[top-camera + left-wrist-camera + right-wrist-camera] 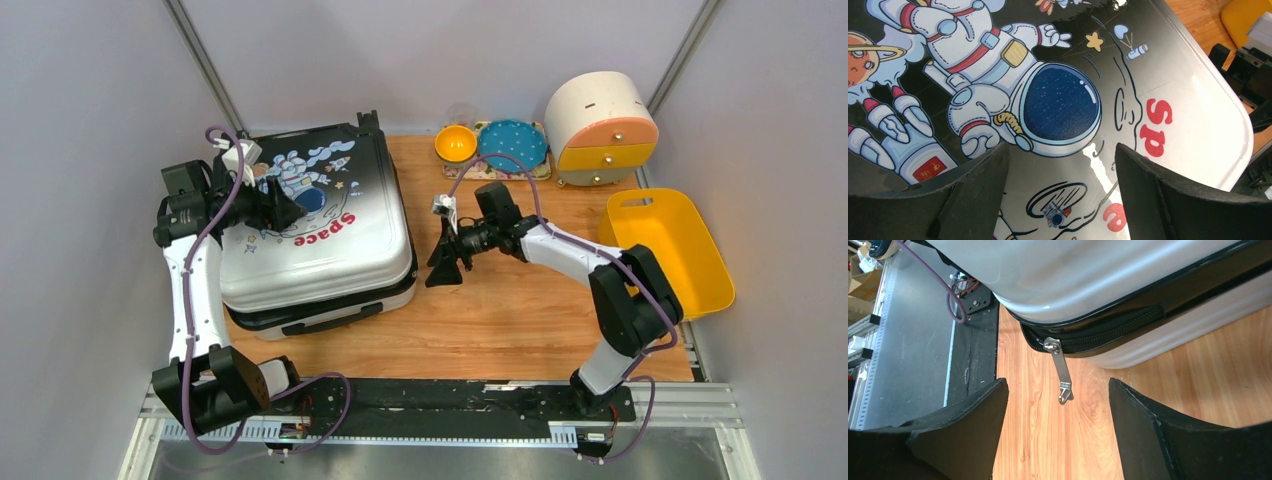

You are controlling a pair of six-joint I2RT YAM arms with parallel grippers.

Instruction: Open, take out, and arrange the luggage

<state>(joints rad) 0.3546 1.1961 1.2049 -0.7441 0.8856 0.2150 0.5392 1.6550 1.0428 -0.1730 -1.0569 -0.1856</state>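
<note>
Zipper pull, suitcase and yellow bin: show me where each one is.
zipper pull (1062, 371): right wrist view, middle of the metal tab.
suitcase (340, 260): top view, pale lid beside the red lettering.
yellow bin (665, 255): top view, bare floor of the bin.

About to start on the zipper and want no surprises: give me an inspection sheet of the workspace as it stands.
Surface: wooden table, no spills seen.
Job's things: luggage lying flat, lid down; zipper pull dangling at its near right corner.
Clutter: yellow bin at right; drawer box, orange bowl and blue plate at the far edge.
Grippers: left gripper open over the lid; right gripper open, facing the zipper pull.
Cables: purple cables loop along both arms.
Surroundings: grey walls on three sides.
</note>
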